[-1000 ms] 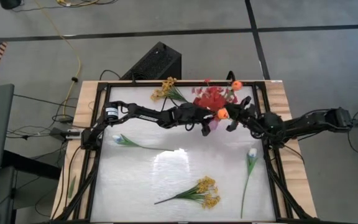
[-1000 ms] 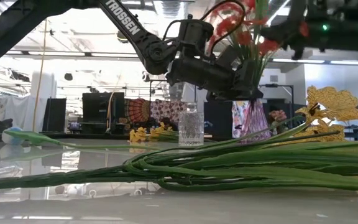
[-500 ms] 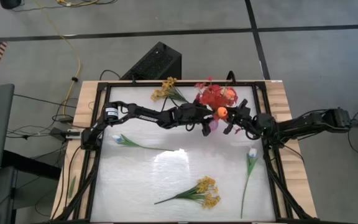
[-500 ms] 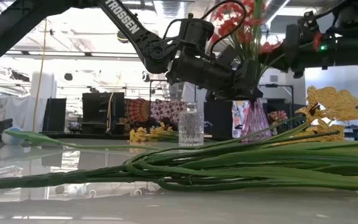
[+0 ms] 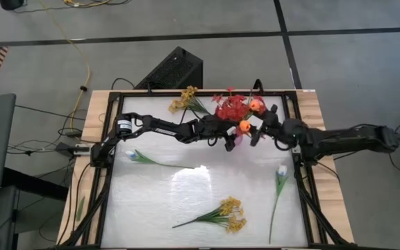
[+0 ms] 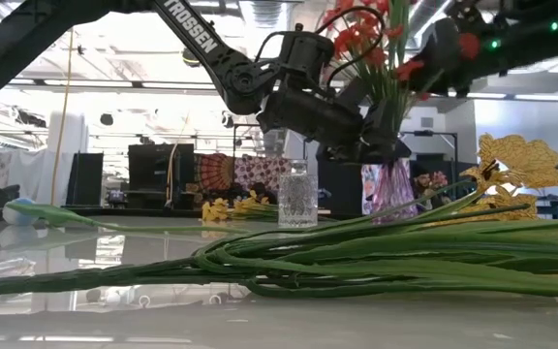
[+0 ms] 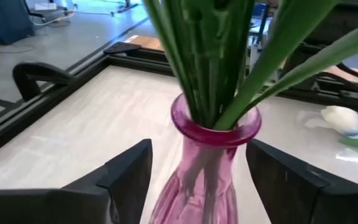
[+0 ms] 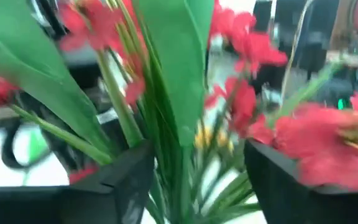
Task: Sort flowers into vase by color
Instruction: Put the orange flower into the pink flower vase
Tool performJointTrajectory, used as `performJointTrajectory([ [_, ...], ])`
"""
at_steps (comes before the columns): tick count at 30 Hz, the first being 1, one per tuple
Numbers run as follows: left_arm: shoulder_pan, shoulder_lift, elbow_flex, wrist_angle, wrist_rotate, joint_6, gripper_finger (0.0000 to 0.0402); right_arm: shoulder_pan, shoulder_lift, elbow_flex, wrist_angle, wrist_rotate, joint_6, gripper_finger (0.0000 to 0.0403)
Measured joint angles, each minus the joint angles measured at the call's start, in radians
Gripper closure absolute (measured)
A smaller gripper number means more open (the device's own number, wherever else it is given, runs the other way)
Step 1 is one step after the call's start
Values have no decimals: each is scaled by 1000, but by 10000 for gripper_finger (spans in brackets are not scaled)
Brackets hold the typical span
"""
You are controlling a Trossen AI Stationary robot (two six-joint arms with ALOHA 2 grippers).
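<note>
A pink glass vase [image 7: 209, 163] stands on the table's far middle [image 5: 236, 139]. It holds red blossom sprays [image 5: 231, 107] and two orange tulips [image 5: 257, 104], [image 5: 243, 126]. My left gripper [image 7: 197, 149] comes in level from the table's left. It is open, with one finger on each side of the vase's neck and a gap at both. My right gripper [image 8: 197, 155] is open up among the blossoms [image 5: 259, 128], with green stems [image 8: 166, 143] between its fingers. Two yellow sprays [image 5: 224, 212], [image 5: 186, 97] and two white tulips [image 5: 281, 170], [image 5: 134, 156] lie flat on the table. My right gripper has the bouquet's green stems and a leaf [image 8: 179, 74] between its open fingers, well above the vase's mouth. I cannot tell whether either finger touches them.
A small clear glass vase [image 6: 296, 194] stands left of the pink one in the low view. A black frame [image 5: 110, 139] runs round the white tabletop. The near yellow spray's stems [image 6: 356, 257] lie across the front.
My right gripper has sunk a little beside the bouquet and tipped up toward level. The red sprays and orange tulips have swayed and settled more upright in the pink vase. The vase has stayed where it was.
</note>
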Motion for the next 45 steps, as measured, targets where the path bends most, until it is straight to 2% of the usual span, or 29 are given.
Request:
performJointTrajectory([
  [3, 0, 0, 0, -6, 5, 0, 151, -12, -38, 100, -292, -1, 49, 93],
  [7, 0, -2, 0, -7, 9, 9, 151, -9, -60, 205, -515, -1, 44, 58],
  [11, -1, -20, 0, -21, 9, 24, 150, -9, -72, 282, -606, -26, 2, 40],
  [16, 0, -45, 0, -56, 5, 25, 150, -10, -76, 363, -689, -45, -11, 37],
  [20, -1, -50, 2, -65, 6, 27, 150, -11, -70, 368, -748, -81, 16, 37],
  [24, -4, -49, 1, -72, 16, 27, 150, -8, -61, 368, -762, -83, -51, 37],
  [30, -5, -48, 1, -96, 17, 27, 150, -9, -55, 415, -926, -82, -181, 37],
  [34, -5, -48, 1, -97, 17, 26, 150, -7, -54, 425, -877, -53, -329, 37],
  [37, -5, -48, 1, -93, 17, 26, 150, -8, -54, 427, -776, 36, -399, 37],
  [41, -6, -48, 1, -102, 19, 23, 150, -18, -56, 427, -669, 76, -324, 37],
  [45, -7, -48, 1, -113, 19, 24, 150, -33, -58, 427, -687, 76, -169, 37],
])
